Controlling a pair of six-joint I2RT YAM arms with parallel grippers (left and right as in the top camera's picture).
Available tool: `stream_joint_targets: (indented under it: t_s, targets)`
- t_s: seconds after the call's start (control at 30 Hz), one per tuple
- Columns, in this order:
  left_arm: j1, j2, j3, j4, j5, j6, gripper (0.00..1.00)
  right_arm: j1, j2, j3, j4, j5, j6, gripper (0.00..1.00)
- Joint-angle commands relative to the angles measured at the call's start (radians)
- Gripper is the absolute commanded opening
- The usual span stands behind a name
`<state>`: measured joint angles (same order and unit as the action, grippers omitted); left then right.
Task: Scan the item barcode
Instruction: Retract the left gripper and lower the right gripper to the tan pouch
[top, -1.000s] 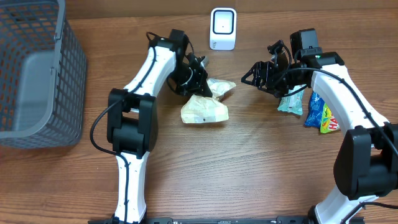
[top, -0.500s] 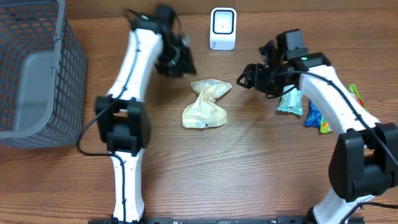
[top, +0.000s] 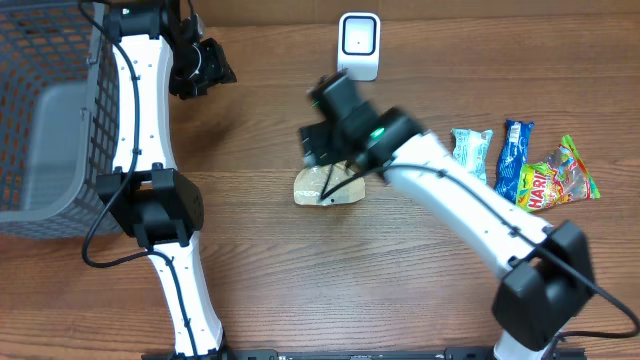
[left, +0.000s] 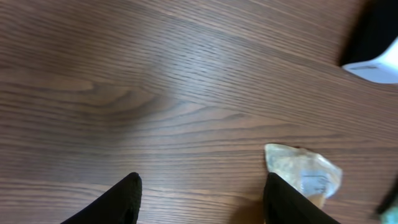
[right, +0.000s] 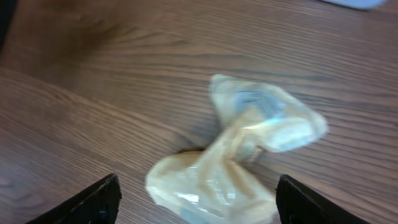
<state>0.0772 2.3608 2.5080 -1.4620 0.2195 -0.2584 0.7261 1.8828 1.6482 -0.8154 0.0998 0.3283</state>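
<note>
Right tool (right: 198, 202) over wood-grain table (top: 300, 270)

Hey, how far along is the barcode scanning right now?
Done: nothing visibly scanned; the bag lies on the table, short of the scanner. In hand: the right end effector hovers open over it; the left end effector is open, empty. Left: grasp it and present it to the scanner.

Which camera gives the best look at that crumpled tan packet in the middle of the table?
The right wrist view: the tan packet lies close and uncovered, twisted at its middle. Overhead, the right arm hides its upper part. The left wrist view catches only one small end, low in the frame.
</note>
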Motion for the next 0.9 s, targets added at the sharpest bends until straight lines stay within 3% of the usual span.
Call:
stream_joint_targets:
  t_s: [0.0, 0.1, 0.43, 0.67, 0.87]
  targets:
    - [-0.004, 0.0, -0.016, 0.0, -0.094, -0.012, 0.55, 0.057, 0.066, 0.018, 0.017, 0.201, 0.013, 0.82]
    - [-0.004, 0.0, -0.018, 0.0, -0.1, -0.011, 0.55, 0.089, 0.125, 0.018, 0.024, 0.229, 0.006, 0.87]
    - [-0.004, 0.0, -0.018, 0.016, -0.101, -0.011, 0.58, 0.095, 0.27, 0.018, 0.009, 0.254, -0.053, 0.88]
    - [-0.005, 0.0, -0.018, 0.025, -0.1, -0.011, 0.61, 0.095, 0.312, 0.014, -0.006, 0.246, -0.052, 0.79]
    - [-0.005, 0.0, -0.018, 0.023, -0.1, -0.008, 0.62, 0.09, 0.367, 0.014, -0.044, 0.248, -0.068, 0.79]
